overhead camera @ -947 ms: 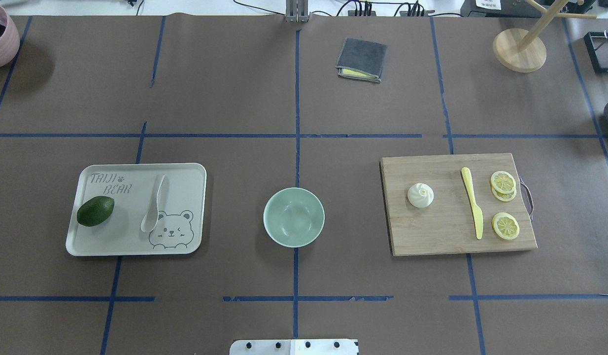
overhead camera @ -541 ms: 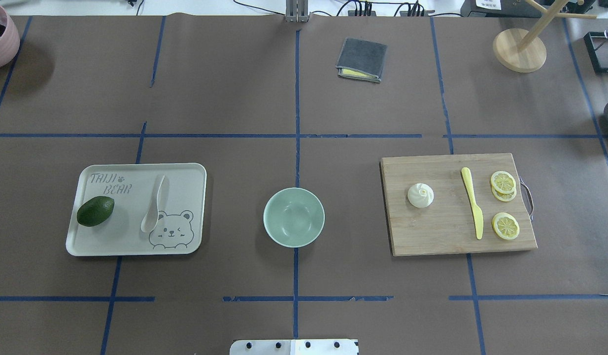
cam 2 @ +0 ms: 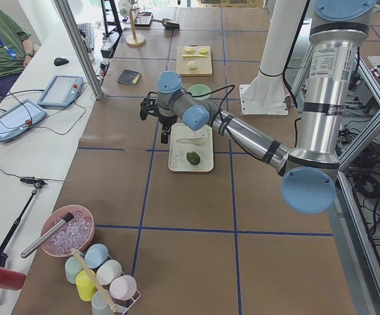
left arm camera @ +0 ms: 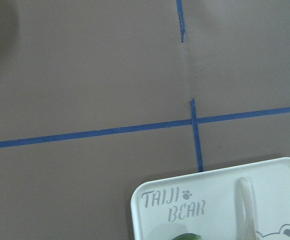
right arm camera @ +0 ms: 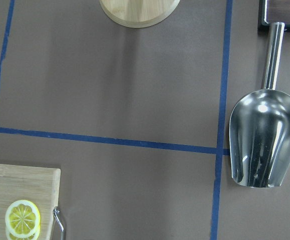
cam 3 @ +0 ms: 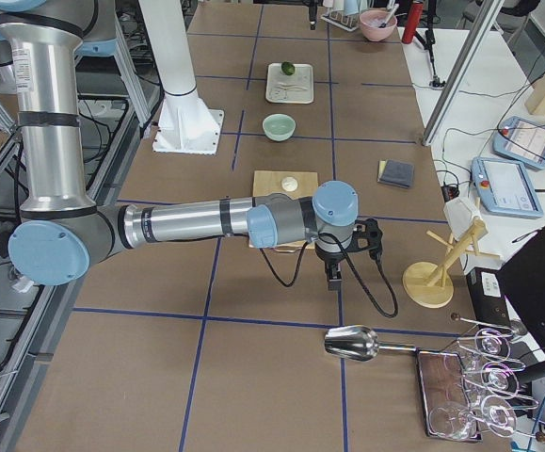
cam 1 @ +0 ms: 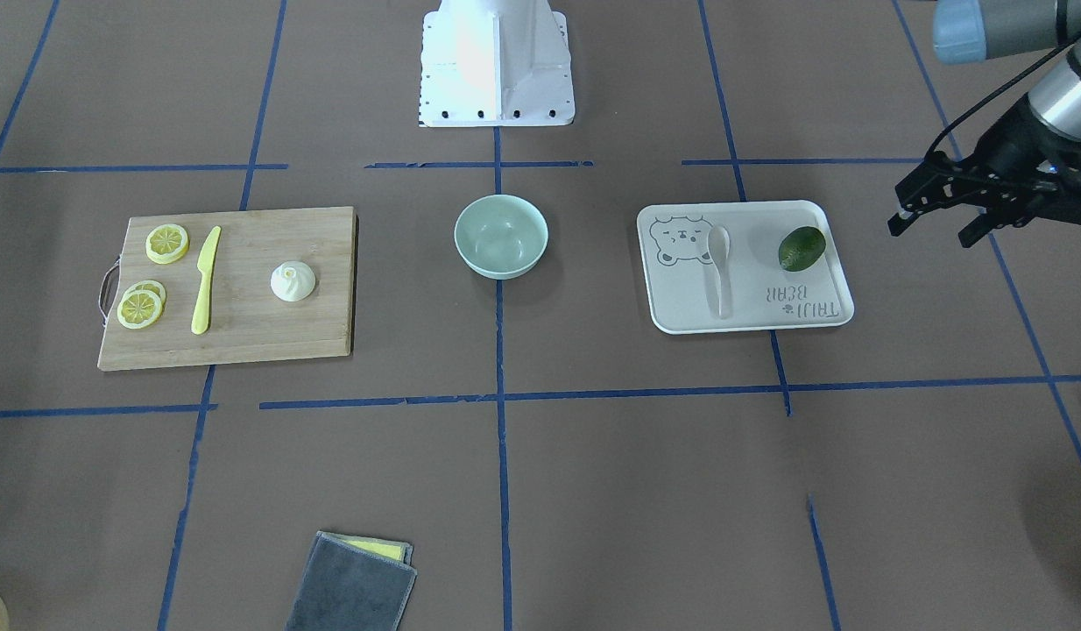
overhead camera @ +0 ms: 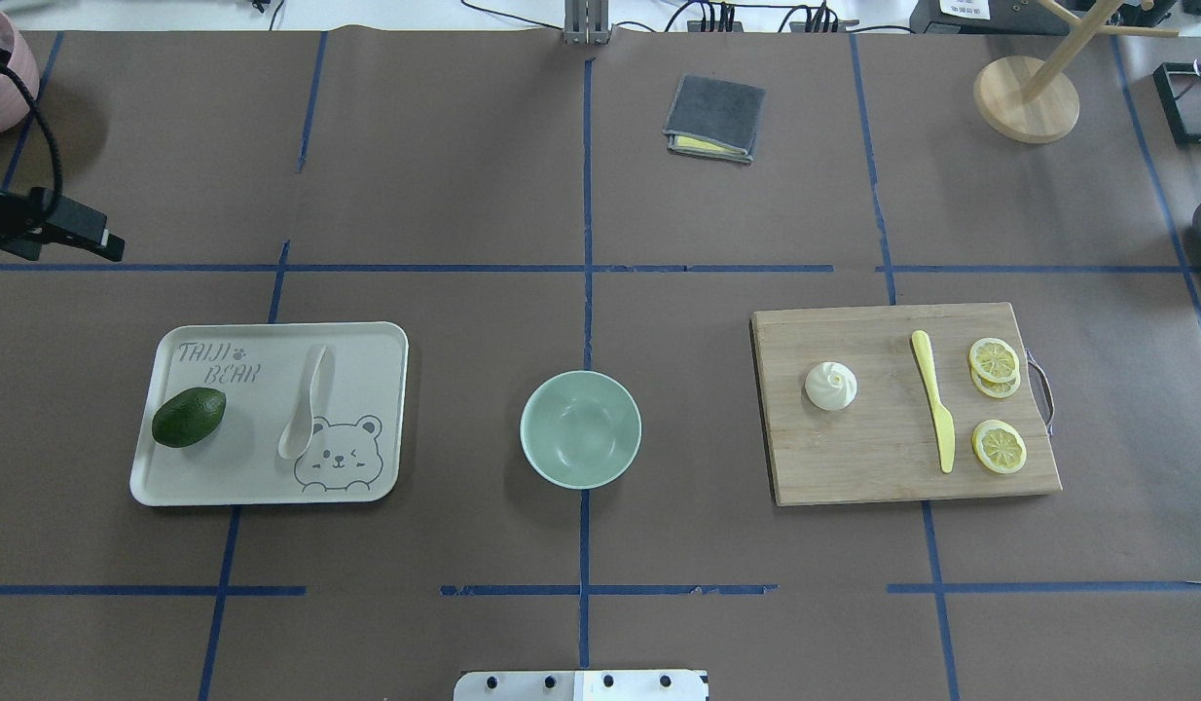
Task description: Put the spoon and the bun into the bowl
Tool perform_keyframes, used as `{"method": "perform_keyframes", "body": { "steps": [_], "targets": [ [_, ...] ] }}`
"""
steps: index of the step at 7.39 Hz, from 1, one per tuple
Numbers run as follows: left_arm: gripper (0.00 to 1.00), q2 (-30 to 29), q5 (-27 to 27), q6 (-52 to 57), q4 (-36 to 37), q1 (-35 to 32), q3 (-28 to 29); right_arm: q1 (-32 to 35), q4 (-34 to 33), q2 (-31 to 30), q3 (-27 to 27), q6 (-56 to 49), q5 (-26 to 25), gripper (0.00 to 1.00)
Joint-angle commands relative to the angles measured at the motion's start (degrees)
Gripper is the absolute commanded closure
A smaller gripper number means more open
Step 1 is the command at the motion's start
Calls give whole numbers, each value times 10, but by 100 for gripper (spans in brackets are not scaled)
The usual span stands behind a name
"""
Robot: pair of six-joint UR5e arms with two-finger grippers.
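Observation:
The off-white spoon [overhead camera: 304, 404] lies on the pale bear tray [overhead camera: 260, 467] on the left, scoop towards me; it also shows in the front view [cam 1: 718, 263] and the left wrist view [left arm camera: 245, 200]. The white bun [overhead camera: 831, 386] sits pleats up on the wooden cutting board [overhead camera: 854, 458] on the right. The mint-green bowl [overhead camera: 580, 428] stands empty in the middle. My left gripper [cam 1: 930, 232] is open and empty, above the table beyond the tray's far left corner, and shows at the overhead view's left edge [overhead camera: 75, 239]. My right gripper [cam 3: 333, 273] shows only in the right side view, open and empty.
An avocado [overhead camera: 188, 417] lies on the tray beside the spoon. A yellow knife [overhead camera: 934, 399] and lemon slices [overhead camera: 999, 446] share the board with the bun. A grey cloth [overhead camera: 714, 118], a wooden stand [overhead camera: 1026, 97] and a metal scoop [right arm camera: 265, 137] lie further off.
My left gripper has come into the overhead view at its left edge, where no arm showed before. The spoon, bun and bowl have not moved.

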Motion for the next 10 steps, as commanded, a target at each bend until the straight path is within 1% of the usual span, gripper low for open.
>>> {"method": "perform_keyframes", "body": {
  "steps": [1, 3, 4, 5, 6, 7, 8, 9, 10],
  "targets": [
    [0, -1, 70, -123, -54, 86, 2, -14, 1, 4, 21, 57, 11, 0],
    [0, -22, 140, -197, -55, 162, 10, -60, 2, 5, 66, 152, 3, 0],
    [0, -37, 176, -214, -54, 191, 24, -69, 2, 5, 87, 179, 2, 0],
    [0, -52, 187, -225, -54, 206, 45, -79, 2, 5, 95, 190, 3, 0],
    [1, -68, 210, -246, -54, 227, 64, -98, 3, 6, 104, 222, 1, 0],
    [2, -71, 222, -254, -58, 241, 82, -109, 3, 11, 115, 245, 1, 0],
    [4, -71, 225, -254, -58, 246, 84, -123, 3, 13, 124, 266, -3, 0],
    [6, -70, 240, -254, -58, 249, 85, -136, 3, 19, 128, 290, -7, 0],
    [7, -71, 240, -254, -58, 252, 97, -144, 3, 29, 128, 307, -9, 0]
  ]
}}
